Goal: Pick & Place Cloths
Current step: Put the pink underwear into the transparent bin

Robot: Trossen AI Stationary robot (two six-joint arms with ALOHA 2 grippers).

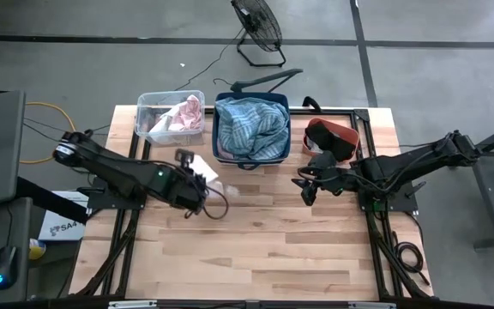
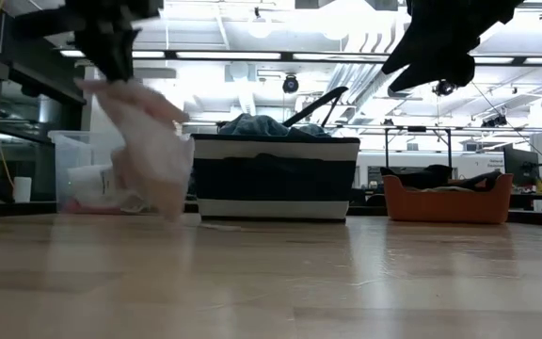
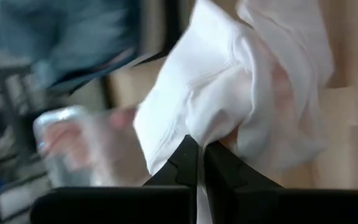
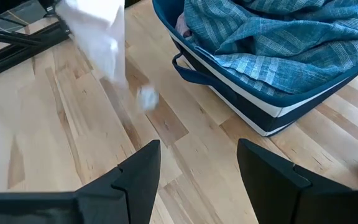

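Observation:
A white cloth (image 2: 149, 141) hangs from my left gripper (image 3: 201, 163), which is shut on it above the table's middle left (image 1: 202, 190). A teal-blue plaid cloth (image 1: 251, 127) fills the dark blue basket (image 1: 218, 146) at the far middle. A mauve-pink cloth (image 1: 187, 112) lies in the clear bin (image 1: 148, 103) to the basket's left. My right gripper (image 4: 197, 168) is open in the air right of centre (image 1: 305, 190), with nothing between its fingers. My left gripper pinches a bunched part of the white cloth (image 3: 219, 134) between its two fingertips, in several gathered layers. The fingers come from above, slanting down. The cloth hangs slack below them; whether its lower end (image 2: 171, 211) touches the table, I cannot tell.
An orange-red tray (image 1: 333, 137) with dark contents stands right of the basket. Bare wood stretches across the near half of the table (image 1: 256, 257).

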